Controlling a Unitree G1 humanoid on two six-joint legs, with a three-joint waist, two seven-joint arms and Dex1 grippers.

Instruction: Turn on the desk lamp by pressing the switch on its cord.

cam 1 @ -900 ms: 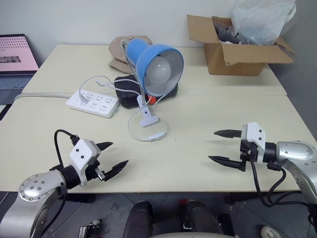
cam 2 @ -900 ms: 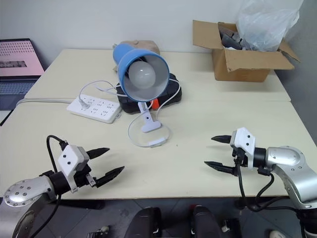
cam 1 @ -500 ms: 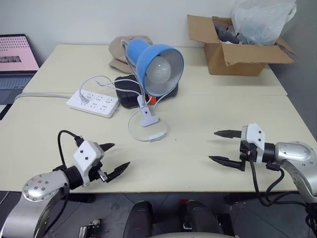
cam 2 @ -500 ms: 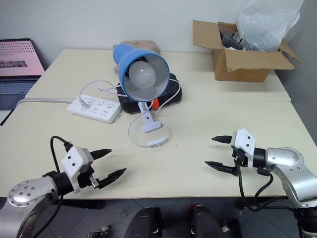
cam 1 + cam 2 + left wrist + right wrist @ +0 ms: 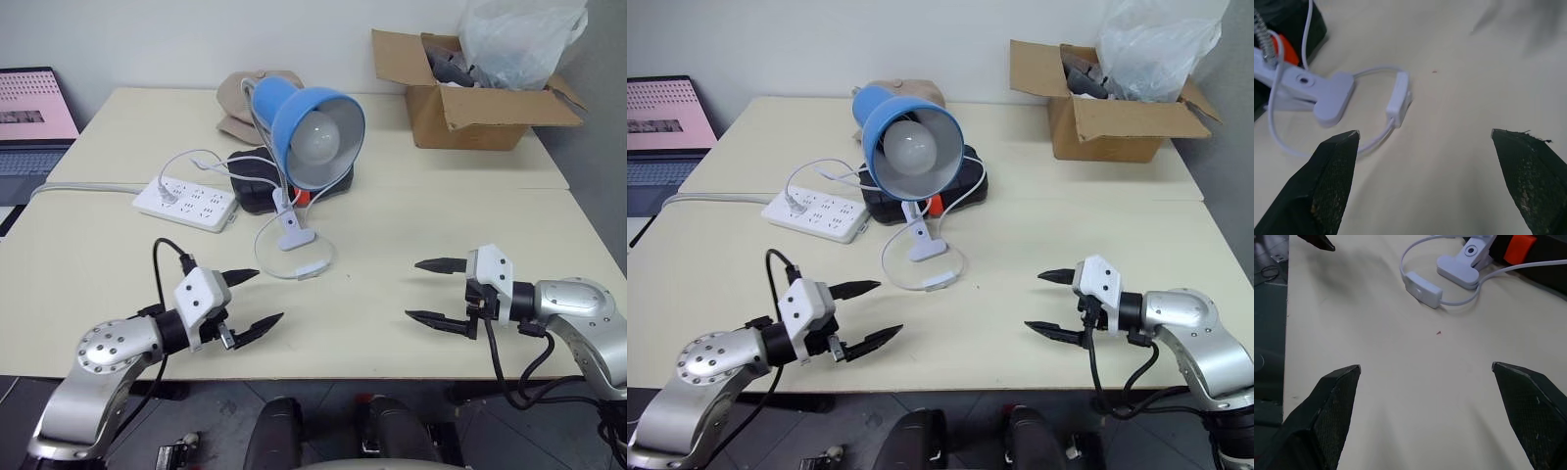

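Head-camera views show our two arms reaching over a pale tabletop (image 5: 118,235), each pincer spread wide and holding nothing. Our left gripper (image 5: 248,300) hovers by the near edge, left of centre; our right gripper (image 5: 431,291) hovers by the near edge toward the right. Between them and a little farther in lies the switch (image 5: 311,269), flat on the tabletop, on a loop of the cord (image 5: 263,257). Just beyond it a white clamp (image 5: 295,232) rests by the desk lamp (image 5: 313,132), whose blue shade faces us near the middle of the tabletop; its bulb looks unlit. A white power strip (image 5: 184,203) lies toward the left edge, a cardboard box (image 5: 470,103) at the far right corner. We judge the task barely begun: neither gripper touches the switch, so reaching and pressing it remain.
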